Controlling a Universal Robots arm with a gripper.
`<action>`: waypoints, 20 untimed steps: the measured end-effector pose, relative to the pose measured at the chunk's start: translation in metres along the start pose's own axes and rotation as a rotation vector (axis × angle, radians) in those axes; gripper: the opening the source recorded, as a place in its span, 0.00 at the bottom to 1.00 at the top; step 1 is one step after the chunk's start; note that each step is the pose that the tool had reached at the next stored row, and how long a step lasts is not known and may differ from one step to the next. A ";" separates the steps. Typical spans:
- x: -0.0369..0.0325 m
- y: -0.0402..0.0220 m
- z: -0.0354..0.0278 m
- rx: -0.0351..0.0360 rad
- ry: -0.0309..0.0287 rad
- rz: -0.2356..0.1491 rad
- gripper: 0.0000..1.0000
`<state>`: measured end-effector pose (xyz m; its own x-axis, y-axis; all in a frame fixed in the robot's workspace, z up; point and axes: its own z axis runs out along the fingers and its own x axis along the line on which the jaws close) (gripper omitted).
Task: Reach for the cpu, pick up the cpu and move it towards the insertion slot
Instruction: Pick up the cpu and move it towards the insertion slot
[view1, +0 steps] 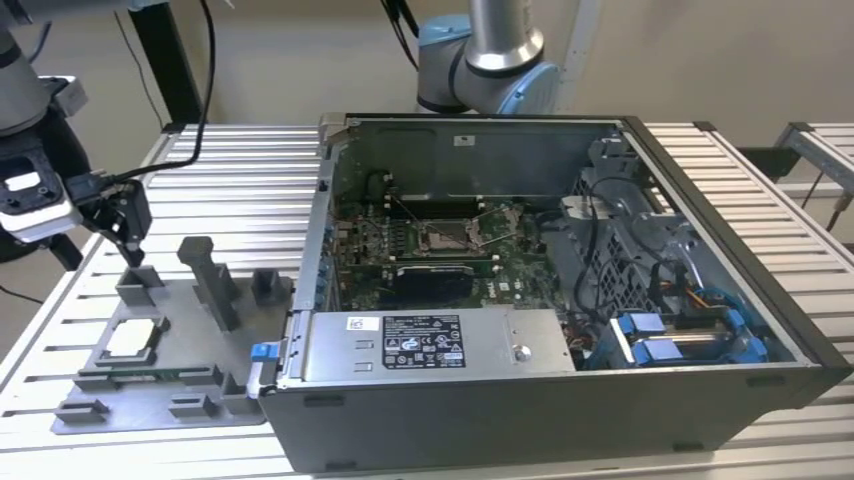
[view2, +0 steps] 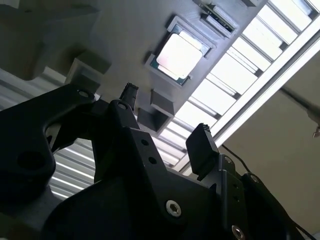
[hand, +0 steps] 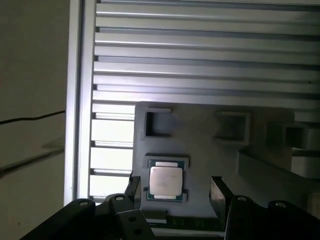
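Hovering above the cpu on its grey fixture, the tool points downward, spread open and empty.

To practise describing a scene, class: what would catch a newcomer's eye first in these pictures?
The big open computer case stands in the middle of the exterior view, its insertion slot shining amid green board. At that view's left the cpu lies in a grey fixture, the open gripper hovering above it.

tall fixture posts beside cpu
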<state>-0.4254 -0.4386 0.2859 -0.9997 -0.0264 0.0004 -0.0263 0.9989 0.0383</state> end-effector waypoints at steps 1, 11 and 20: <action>0.0000 -0.0006 0.0007 0.0000 0.0001 0.000 1.00; 0.0003 -0.0049 0.0083 0.0000 0.0005 0.000 1.00; 0.0003 -0.0063 0.0151 0.0000 0.0021 0.000 1.00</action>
<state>-0.4256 -0.4443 0.2706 -0.9996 -0.0264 0.0026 -0.0263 0.9989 0.0382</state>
